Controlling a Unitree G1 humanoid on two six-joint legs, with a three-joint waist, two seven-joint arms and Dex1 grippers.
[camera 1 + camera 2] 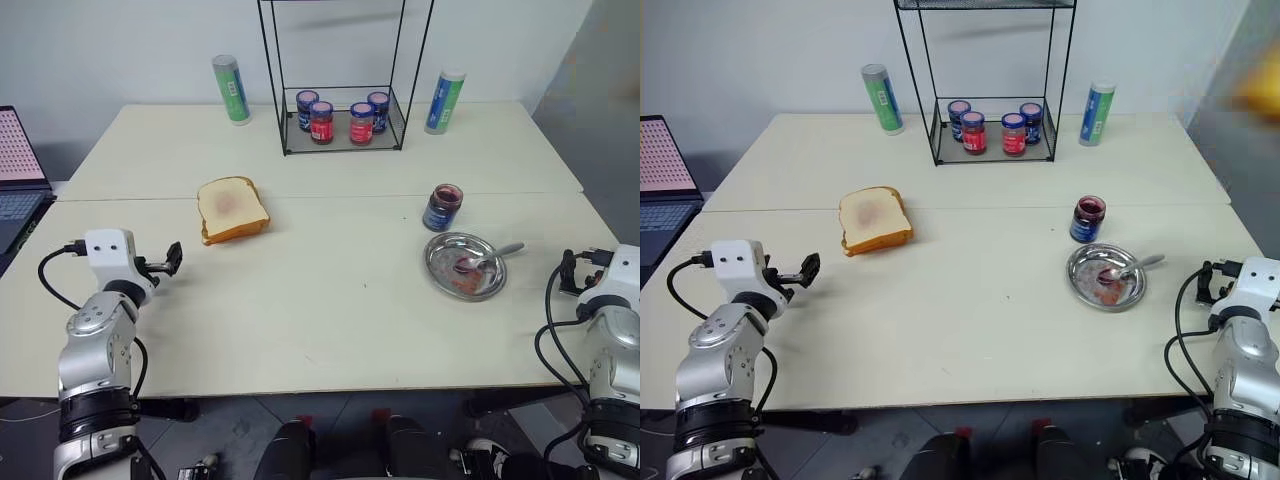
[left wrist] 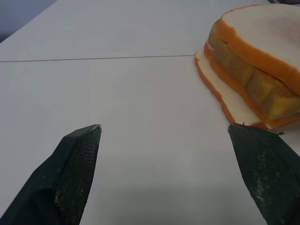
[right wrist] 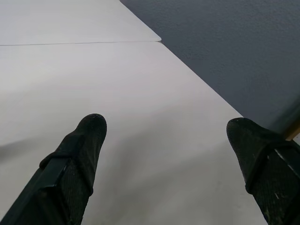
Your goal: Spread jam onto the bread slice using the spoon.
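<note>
The left gripper (image 2: 164,136) has its jaws spread wide and empty above the pale desk (image 1: 330,290), with the bread slice (image 2: 262,42) lying just ahead of one black finger (image 2: 77,154). That slice tops a small stack, over a thicker golden-yellow toasted slice (image 2: 248,79), and its cream face carries a faint pinkish smear. The right gripper (image 3: 168,126) also holds its jaws wide apart with nothing between them, hanging over the desk's right edge. Well apart from both arms, the spoon (image 1: 490,258) rests in a round steel plate (image 1: 440,268) smeared with red, its handle sticking out over the rim. The jam (image 1: 443,206) stands in its open jar just behind the plate. At the far side of the desk a black wire rack (image 1: 340,140) holds four small lidded jars (image 1: 340,117), flanked by two tall cans (image 1: 231,90). A laptop (image 1: 15,175) sits off the desk's left edge.
</note>
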